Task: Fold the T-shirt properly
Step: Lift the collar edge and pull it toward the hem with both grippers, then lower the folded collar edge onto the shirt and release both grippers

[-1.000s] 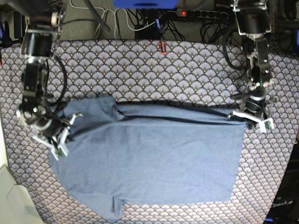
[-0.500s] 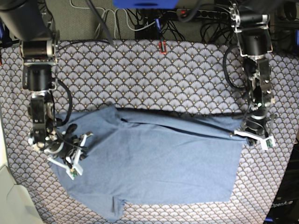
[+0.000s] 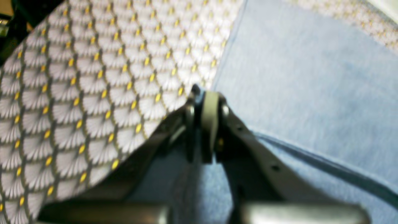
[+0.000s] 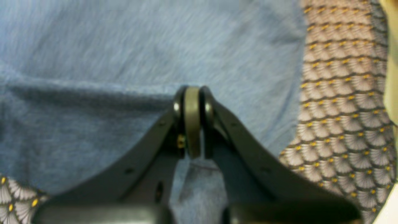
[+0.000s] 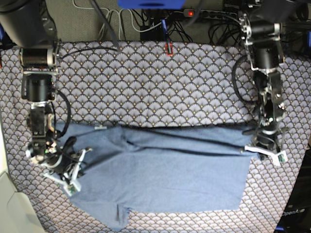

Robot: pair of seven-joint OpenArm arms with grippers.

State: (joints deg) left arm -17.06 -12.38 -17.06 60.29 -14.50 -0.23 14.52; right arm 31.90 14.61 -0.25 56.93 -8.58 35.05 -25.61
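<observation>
A counter under a scallop-patterned tablecloth (image 5: 160, 77) fills the base view, cables along its far edge. The slate-blue T-shirt (image 5: 165, 170) lies across the near half, plain side up, its far edge doubled over. In the left wrist view, the left gripper (image 3: 203, 123) has its jaws pinching a hem beside bare cloth. In the right wrist view, the right gripper (image 4: 192, 124) likewise pinches a fold. The fold looks under way; next, both must lay the edge flat and release.
</observation>
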